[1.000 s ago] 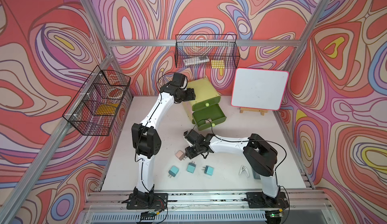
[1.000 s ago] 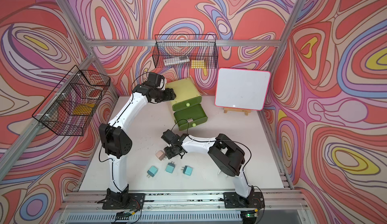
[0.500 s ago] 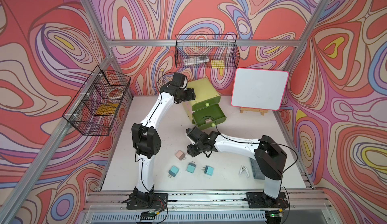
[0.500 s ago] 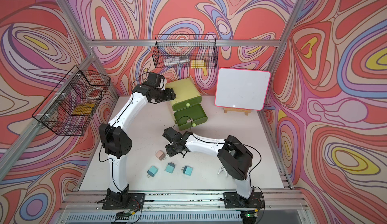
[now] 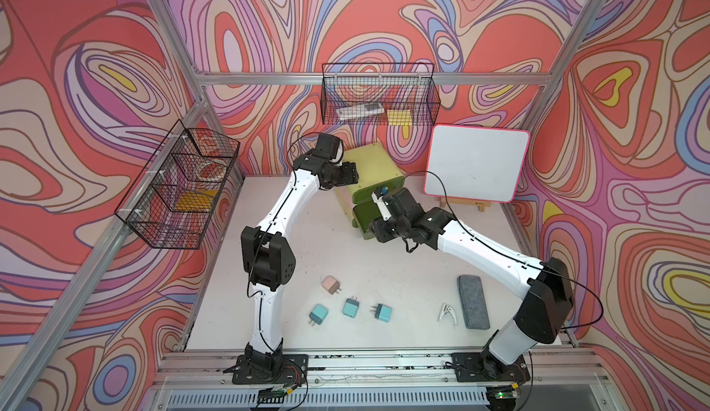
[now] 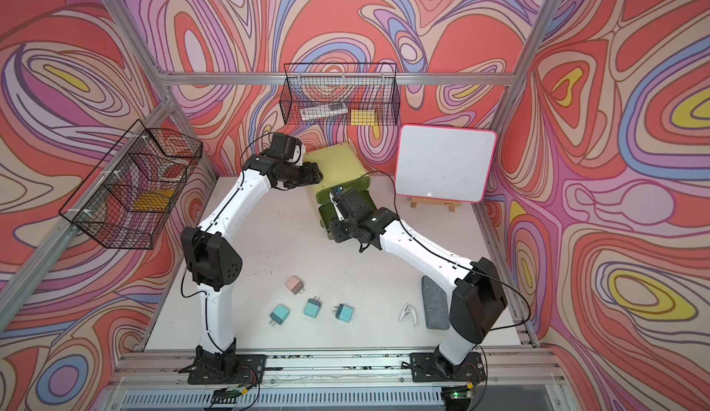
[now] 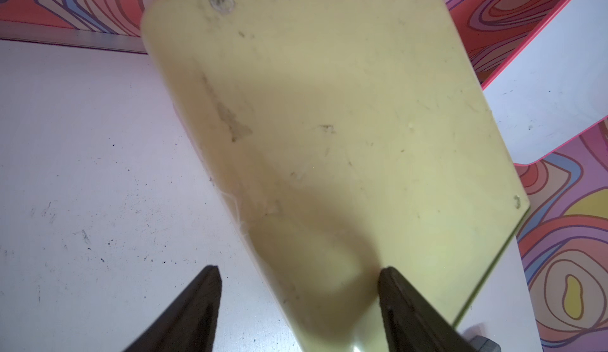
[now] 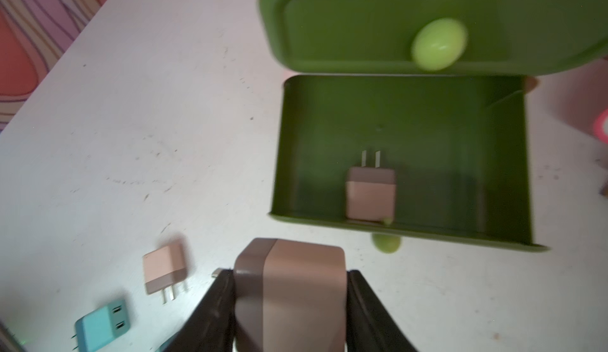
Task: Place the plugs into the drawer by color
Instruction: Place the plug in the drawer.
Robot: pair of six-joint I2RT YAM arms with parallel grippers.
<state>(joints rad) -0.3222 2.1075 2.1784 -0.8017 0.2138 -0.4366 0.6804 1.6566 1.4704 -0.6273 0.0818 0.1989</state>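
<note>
A pink plug point(image 8: 296, 307) sits squeezed in the right gripper point(image 8: 290, 274), just in front of the open drawer point(image 8: 493, 169); a second pink plug point(image 8: 370, 192) lies inside it; a third pink plug point(image 5: 330, 284) and three teal plugs point(image 5: 318, 313) point(image 5: 350, 307) point(image 5: 382, 312) lie on the table point(image 5: 384, 267); the left gripper point(image 7: 297, 268) stands open, a corner of the chest point(image 7: 329, 120) between its fingers.

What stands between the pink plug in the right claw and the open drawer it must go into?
Nothing visible does. The right claw grips the held pink plug just outside the front wall of the open drawer, with only bare table between. A second pink plug lies inside against that wall, leaving bare floor beside it.
</note>
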